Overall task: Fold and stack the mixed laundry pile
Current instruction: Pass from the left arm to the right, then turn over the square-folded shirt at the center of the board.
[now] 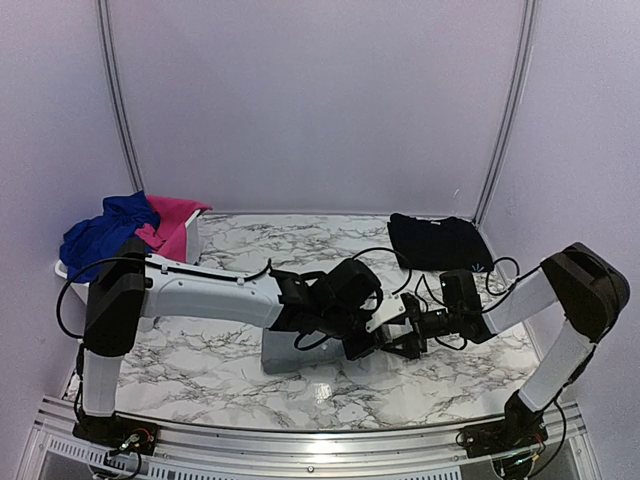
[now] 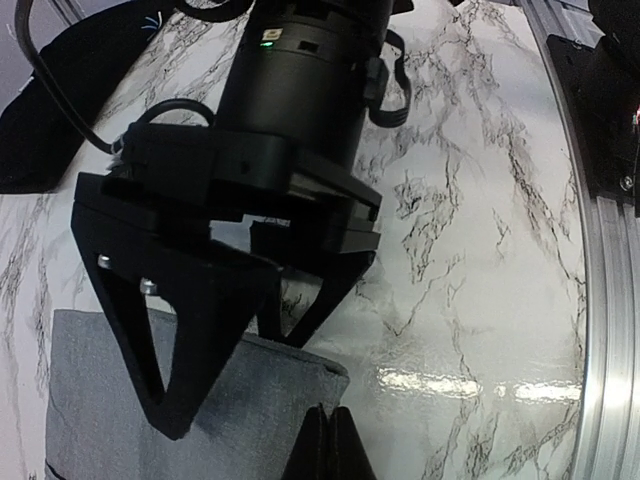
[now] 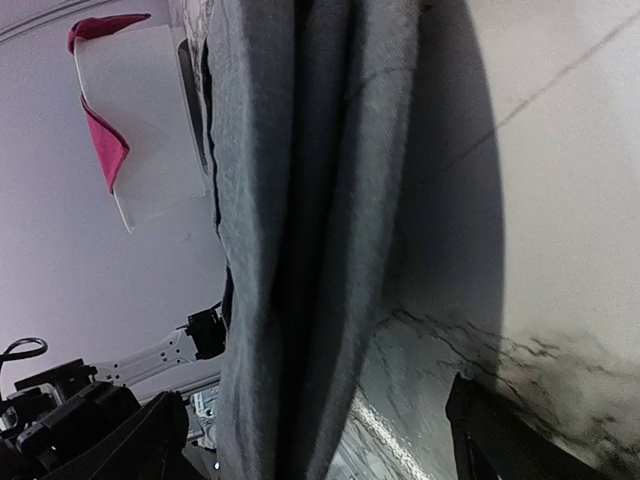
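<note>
Marble table [image 1: 200, 375]. Near centre lies the folded grey shirt [image 1: 288, 357], soft and limp: probably best taken by a corner. The left gripper [image 2: 328, 447] is pressed shut at its edge, and the right gripper [image 2: 228, 385] is spread over it. Beyond: black garment [image 1: 437, 242], blue piece [image 1: 100, 237], pink piece [image 1: 176, 222].

From my console I see a white plastic basket [image 1: 193, 243] at ten o'clock on the marble-patterned table [image 1: 200, 372], a ribbed metal rail [image 1: 300, 442] along six o'clock, and pale lilac walls [image 1: 310, 100] behind at twelve.
</note>
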Robot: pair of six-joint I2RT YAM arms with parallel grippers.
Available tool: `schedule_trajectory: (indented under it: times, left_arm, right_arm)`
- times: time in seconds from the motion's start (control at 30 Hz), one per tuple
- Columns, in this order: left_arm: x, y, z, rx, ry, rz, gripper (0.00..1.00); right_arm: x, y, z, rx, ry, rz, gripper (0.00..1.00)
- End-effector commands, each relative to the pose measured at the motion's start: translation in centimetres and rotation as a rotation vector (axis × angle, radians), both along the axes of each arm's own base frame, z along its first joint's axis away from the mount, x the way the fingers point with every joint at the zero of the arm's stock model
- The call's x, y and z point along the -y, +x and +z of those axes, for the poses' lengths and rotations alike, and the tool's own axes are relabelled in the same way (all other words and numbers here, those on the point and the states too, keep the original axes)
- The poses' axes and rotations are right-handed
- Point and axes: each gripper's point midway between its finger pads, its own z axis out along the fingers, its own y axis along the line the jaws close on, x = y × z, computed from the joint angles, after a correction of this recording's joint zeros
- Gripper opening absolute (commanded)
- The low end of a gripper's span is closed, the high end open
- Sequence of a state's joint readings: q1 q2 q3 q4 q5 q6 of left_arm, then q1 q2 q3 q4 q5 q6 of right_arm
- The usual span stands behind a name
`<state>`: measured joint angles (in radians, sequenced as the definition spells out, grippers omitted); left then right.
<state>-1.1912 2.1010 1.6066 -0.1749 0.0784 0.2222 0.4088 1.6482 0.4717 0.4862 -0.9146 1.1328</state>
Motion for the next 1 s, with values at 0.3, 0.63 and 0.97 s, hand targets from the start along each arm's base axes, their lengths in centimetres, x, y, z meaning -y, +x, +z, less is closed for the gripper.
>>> schedule_trajectory:
  times: [0.3, 0.63, 0.97]
  left_arm:
    - [-0.5, -1.2, 2.8, 0.023, -0.068, -0.019, 0.00]
    - [-3.4, 1.2, 6.1, -0.032, -0.140, 0.187, 0.61]
    - [-10.4, 4.3, 7.3, -0.065, -0.180, 0.457, 0.99]
  right_arm:
    - [-4.2, 4.0, 0.3, -0.022, 0.061, 0.021, 0.45]
    - [-1.4, 3.9, 0.1, 0.051, -0.242, 0.154, 0.00]
    - [9.9, 5.3, 3.4, 0.229, -0.713, 0.210, 0.00]
